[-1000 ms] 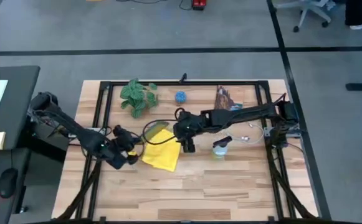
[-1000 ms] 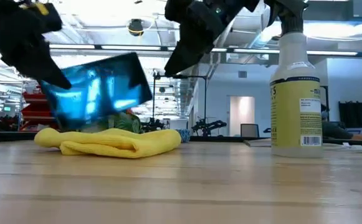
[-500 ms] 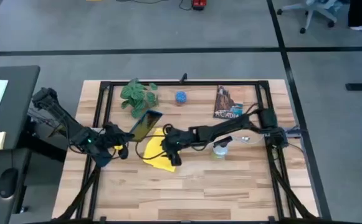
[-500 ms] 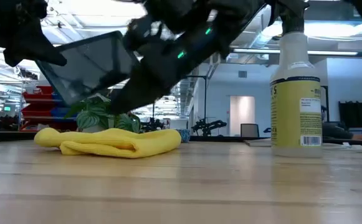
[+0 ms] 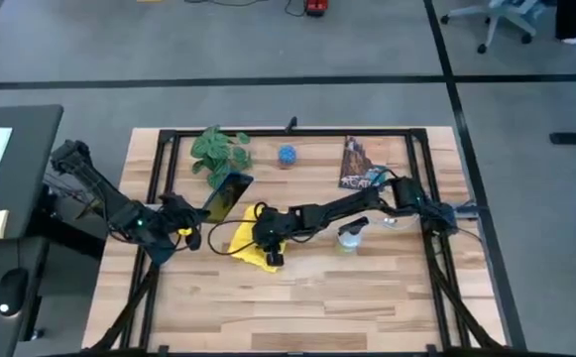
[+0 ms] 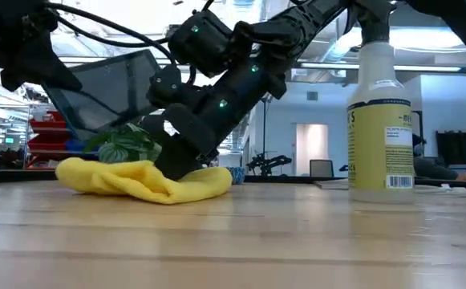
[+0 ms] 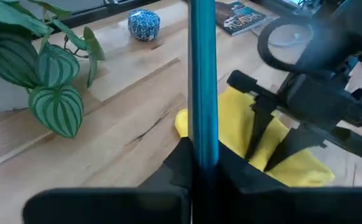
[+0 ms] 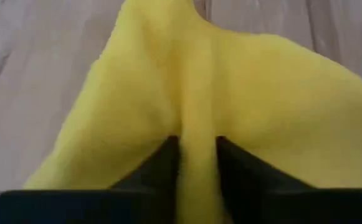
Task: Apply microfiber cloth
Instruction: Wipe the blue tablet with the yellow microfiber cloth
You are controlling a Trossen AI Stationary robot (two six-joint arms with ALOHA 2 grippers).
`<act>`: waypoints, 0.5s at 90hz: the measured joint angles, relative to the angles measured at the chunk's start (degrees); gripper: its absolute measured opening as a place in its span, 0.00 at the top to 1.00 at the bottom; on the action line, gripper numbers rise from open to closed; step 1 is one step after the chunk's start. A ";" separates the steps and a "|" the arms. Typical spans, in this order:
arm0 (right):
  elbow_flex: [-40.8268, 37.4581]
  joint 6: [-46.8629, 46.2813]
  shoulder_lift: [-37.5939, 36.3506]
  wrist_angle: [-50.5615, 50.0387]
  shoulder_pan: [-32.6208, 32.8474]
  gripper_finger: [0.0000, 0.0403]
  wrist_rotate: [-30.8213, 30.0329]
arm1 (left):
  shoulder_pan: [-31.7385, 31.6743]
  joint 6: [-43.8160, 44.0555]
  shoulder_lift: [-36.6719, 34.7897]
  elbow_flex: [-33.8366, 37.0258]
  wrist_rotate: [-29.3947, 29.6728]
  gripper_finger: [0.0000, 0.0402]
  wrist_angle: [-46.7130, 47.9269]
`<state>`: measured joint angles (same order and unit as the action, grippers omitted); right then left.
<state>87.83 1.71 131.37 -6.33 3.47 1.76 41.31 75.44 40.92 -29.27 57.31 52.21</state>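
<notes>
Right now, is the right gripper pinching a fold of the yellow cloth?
Yes: in the right wrist view a ridge of the microfiber cloth is squeezed between the right gripper's two dark fingers.

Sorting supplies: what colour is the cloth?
Bright yellow, plain; the microfiber cloth shows best in the low view.

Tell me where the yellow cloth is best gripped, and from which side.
Pinch a raised fold near the middle of the microfiber cloth, coming from above. It lies crumpled on the table, so flat edges offer little to grab. The right gripper already has such a ridge between its jaws; the left gripper holds the tablet.
</notes>
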 joint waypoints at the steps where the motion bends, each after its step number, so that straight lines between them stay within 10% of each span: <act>1: -0.01 -0.05 -0.13 -0.08 0.04 0.94 -0.07 | 0.00 0.20 0.01 0.10 -0.05 0.98 -0.01; 45: -0.55 8.91 -17.89 6.92 3.21 0.99 -27.66 | 0.14 -3.78 -0.05 8.98 -2.01 0.98 -21.46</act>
<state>87.28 10.63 113.48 0.59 6.68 -25.90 41.45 71.67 40.87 -20.29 55.31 30.74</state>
